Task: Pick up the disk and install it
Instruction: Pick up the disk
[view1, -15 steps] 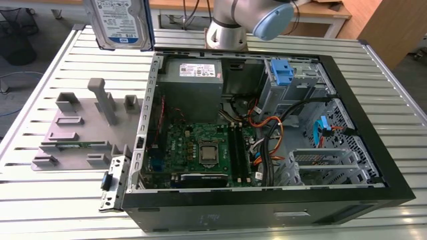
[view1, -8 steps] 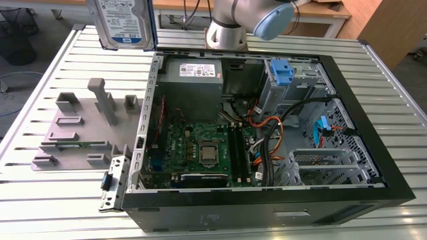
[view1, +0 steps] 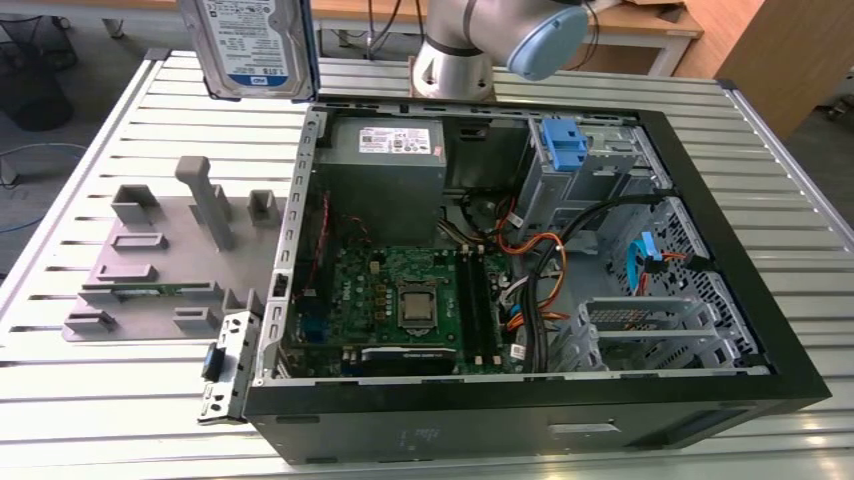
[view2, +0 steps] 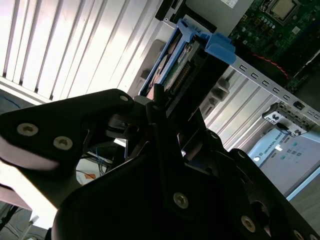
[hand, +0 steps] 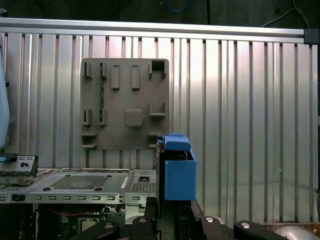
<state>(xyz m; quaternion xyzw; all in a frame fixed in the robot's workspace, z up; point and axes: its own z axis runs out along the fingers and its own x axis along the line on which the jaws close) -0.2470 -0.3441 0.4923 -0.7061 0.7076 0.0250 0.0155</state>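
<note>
The flat silver disk in its blue plastic carrier (view1: 251, 45) is held upright, clenched in the black jaws. It is seen above the slatted aluminium bench (view1: 107, 400), beside the open black computer case (view1: 534, 420).

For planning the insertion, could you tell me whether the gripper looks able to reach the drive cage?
Probably yes: the gripper holds the disk beside the open computer case; its drive cage lies uncovered from above, with cables running just beside it.
</note>
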